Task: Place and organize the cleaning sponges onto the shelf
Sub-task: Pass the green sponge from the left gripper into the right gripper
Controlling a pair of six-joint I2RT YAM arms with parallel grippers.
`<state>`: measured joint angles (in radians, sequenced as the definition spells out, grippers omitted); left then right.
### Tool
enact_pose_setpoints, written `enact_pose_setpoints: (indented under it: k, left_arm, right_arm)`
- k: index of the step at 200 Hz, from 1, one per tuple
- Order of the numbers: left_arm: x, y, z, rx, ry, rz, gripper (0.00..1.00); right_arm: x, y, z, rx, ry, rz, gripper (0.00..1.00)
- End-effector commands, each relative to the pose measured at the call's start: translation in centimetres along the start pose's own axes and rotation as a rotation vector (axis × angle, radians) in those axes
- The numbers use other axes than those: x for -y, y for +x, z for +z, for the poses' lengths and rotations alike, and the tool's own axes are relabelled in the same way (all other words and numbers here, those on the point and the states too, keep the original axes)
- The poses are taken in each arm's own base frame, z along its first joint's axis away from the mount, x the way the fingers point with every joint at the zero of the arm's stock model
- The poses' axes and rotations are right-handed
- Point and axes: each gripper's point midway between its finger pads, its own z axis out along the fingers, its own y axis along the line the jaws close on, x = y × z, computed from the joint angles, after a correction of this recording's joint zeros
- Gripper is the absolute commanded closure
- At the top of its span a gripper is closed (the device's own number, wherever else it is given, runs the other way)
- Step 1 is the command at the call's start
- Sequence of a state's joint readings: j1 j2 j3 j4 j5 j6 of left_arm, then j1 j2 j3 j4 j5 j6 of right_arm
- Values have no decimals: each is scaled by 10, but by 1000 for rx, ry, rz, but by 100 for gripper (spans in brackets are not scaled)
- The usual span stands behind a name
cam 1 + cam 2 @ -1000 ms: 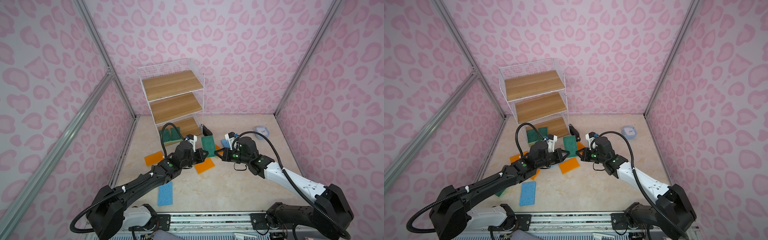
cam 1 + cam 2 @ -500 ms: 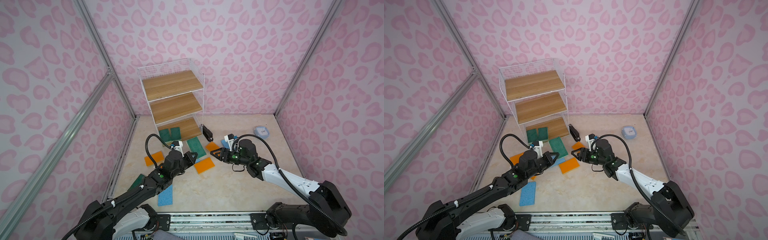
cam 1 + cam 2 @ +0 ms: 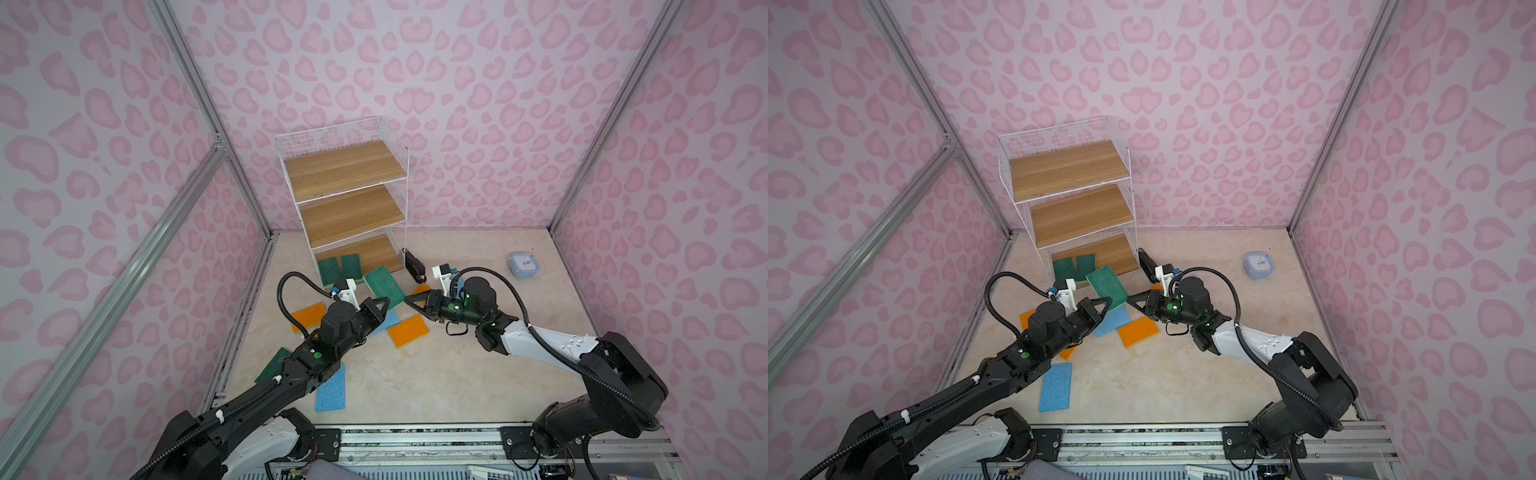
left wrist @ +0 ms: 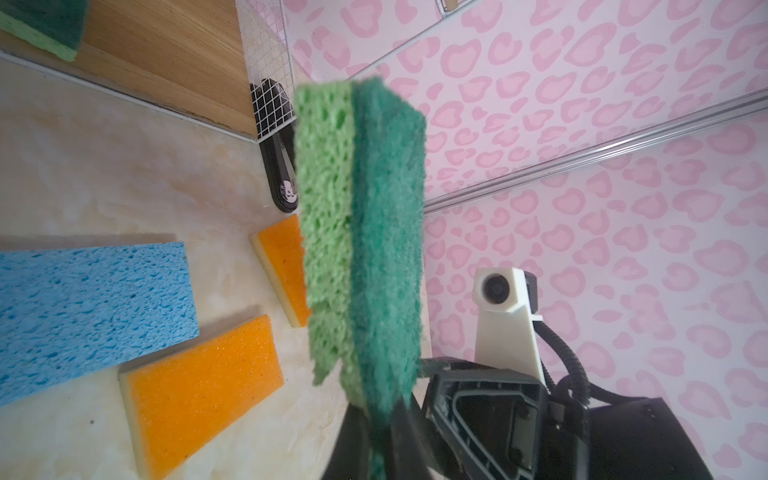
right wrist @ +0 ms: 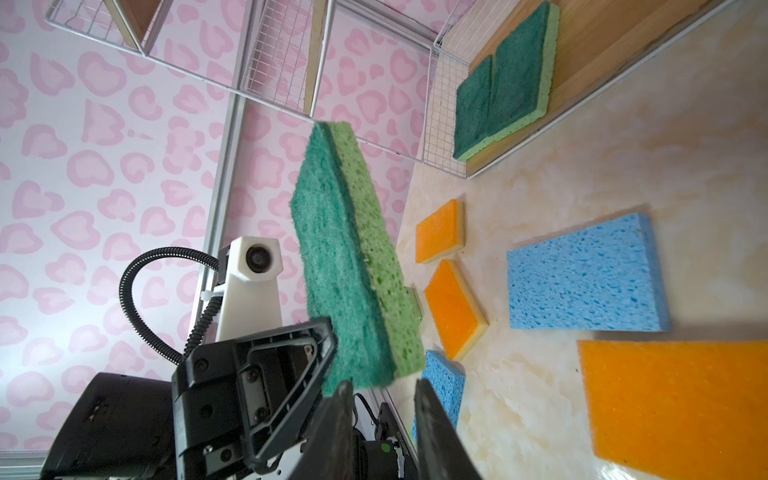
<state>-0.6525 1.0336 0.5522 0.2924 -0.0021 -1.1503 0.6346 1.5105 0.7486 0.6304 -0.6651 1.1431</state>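
Since a second ago both arms have shifted a little to the left and the held sponge [image 3: 382, 282], a green one, came with them. It hangs tilted in the air between the two pincers, just in front of the bottom tier, not on it. Left gripper [image 4: 376, 428] is clamped tight on its near end. Right gripper [image 5: 380, 397] shows a gap between its fingers with the sponge's end right at their tips; cannot tell if they bite or only flank it. Looks like a mid-air regrip or handover, so this one is not placed yet. Shelf: the bottom tier holds the shelved pair [image 3: 340, 268], two green sponges flat side by side at front left; middle and top boards are bare. On the floor: orange sponge [image 3: 409, 330] just beside blue sponge [image 3: 388, 322] by the left gripper, far blue sponge [image 3: 331, 386] next to the left arm, side orange sponge [image 3: 307, 313] and floor green sponge [image 3: 272, 365] partly hidden by that arm. Most of the job is left. Stapler [image 3: 415, 268] sits by the shelf's right foot. Case [image 3: 524, 264] is well apart, contents unseen.
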Motion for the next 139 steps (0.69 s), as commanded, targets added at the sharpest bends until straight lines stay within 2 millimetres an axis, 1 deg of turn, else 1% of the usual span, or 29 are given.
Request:
enact_pose_setpoints:
  k: [1,17,36,49,70,83,96,127,139]
  left_arm:
    - [19,-6,0,8,74,-14,96]
    - [22,-7,1,1,83,-18,96]
    - [24,-8,1,0,93,-27,96]
    - [27,-9,1,1,101,-27,96]
    - [29,-11,-1,2,105,-23,96]
    - [28,-12,-2,9,106,-22,96]
    - [28,-15,-4,18,108,-23,96]
    - [28,-20,-7,31,110,-25,96]
    - [29,-22,-8,36,114,-23,96]
  right_arm:
    - [-18,-6,4,7,-77,-13,67]
    - [-19,-8,6,8,-87,-10,60]
    - [-16,-10,11,9,-82,-6,56]
    - [-15,-10,14,7,-86,-1,56]
    - [-13,-13,17,12,-84,7,64]
    - [-9,-14,18,16,-74,12,65]
    - [-7,-14,21,12,-70,16,63]
    - [-6,-15,21,15,-68,20,54]
    - [-8,-15,22,15,-71,18,53]
